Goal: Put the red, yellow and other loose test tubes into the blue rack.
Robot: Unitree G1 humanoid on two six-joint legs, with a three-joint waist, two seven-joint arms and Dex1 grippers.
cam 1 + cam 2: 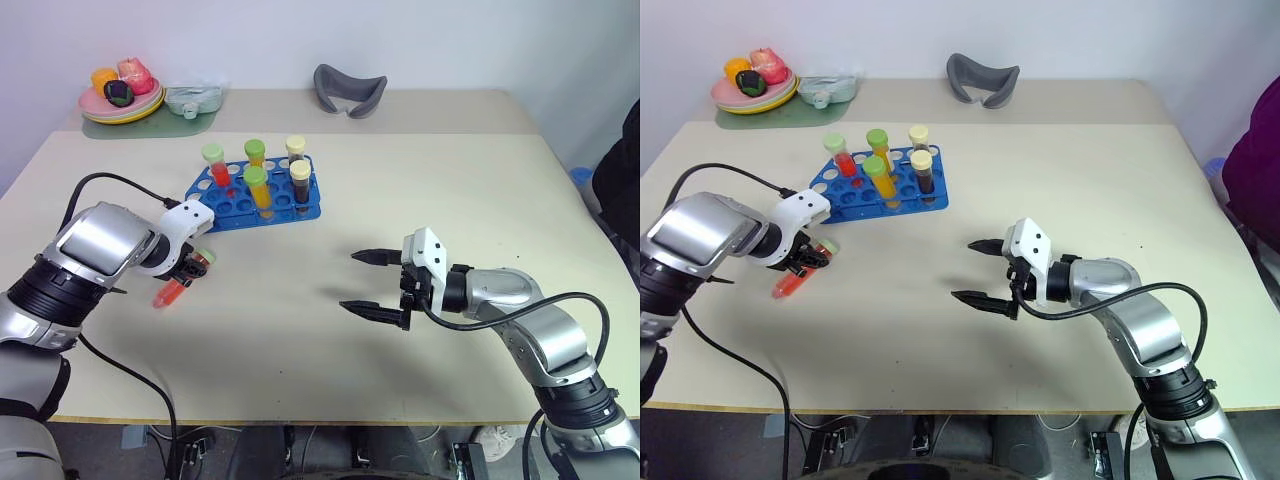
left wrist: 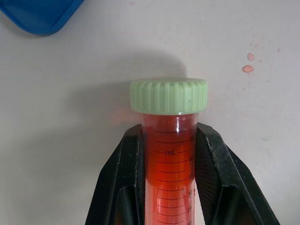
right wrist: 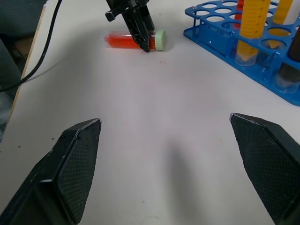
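The left gripper (image 1: 192,263) has its two black fingers (image 2: 124,173) closed on a red test tube (image 3: 133,39) with a pale green cap, which lies on its side on the worktop (image 1: 450,180). The fingers pinch the tube just below the cap, and the tube's far end sticks out toward 7 o'clock from the gripper in the head views. The blue rack (image 1: 228,205) stands just beyond it, at about 1 o'clock from the held tube, near but not touching. Five capped tubes stand upright in the rack: one red, two yellow-orange and two dark brown. The right gripper (image 1: 372,285) hangs over bare worktop at about 4 o'clock from the rack, well apart from it, its fingers (image 3: 70,164) spread wide and holding nothing, pointing toward the robot's left.
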